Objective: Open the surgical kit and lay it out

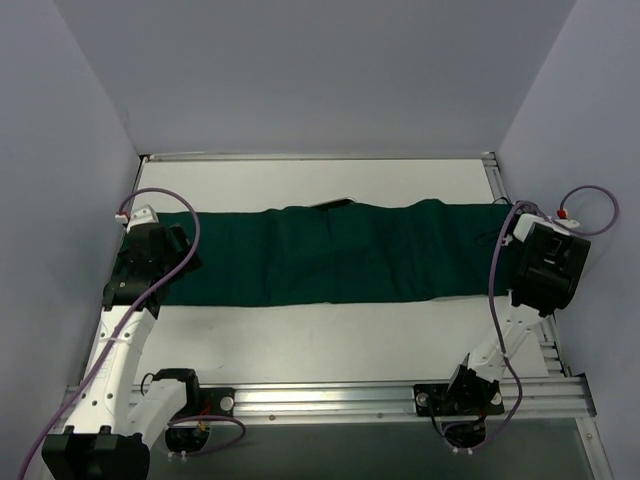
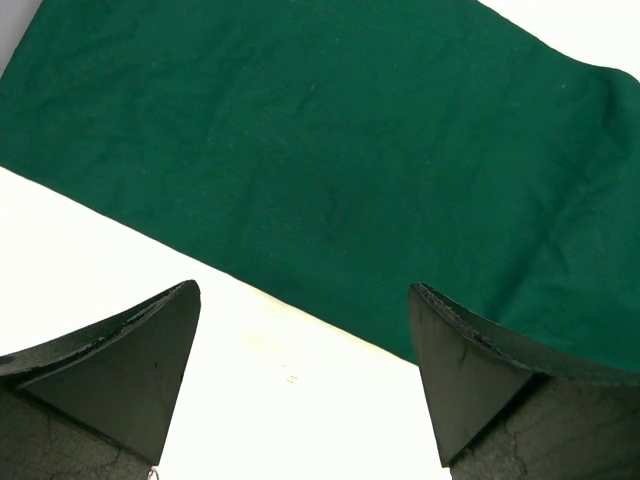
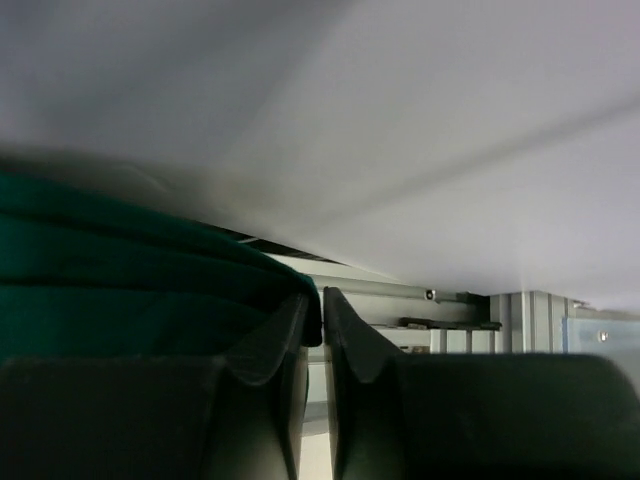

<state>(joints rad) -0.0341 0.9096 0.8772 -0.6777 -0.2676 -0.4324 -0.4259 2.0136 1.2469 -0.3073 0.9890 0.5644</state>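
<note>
**Green drape spread across the desk**

The dark green drape [image 1: 330, 255], a soft, faintly creased cloth, lies as 1 long flat band from left to right across the smooth white desk [image 1: 330, 340]. The left jaws hang wide open and empty above its near edge. The right jaws are pinched together on its bunched right end. 2 purple cables [image 1: 197, 235] loop over the arms.

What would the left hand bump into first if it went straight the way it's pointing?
The left hand would probably meet the near edge of the green cloth, or the white table beside it; depth is unclear.
</note>
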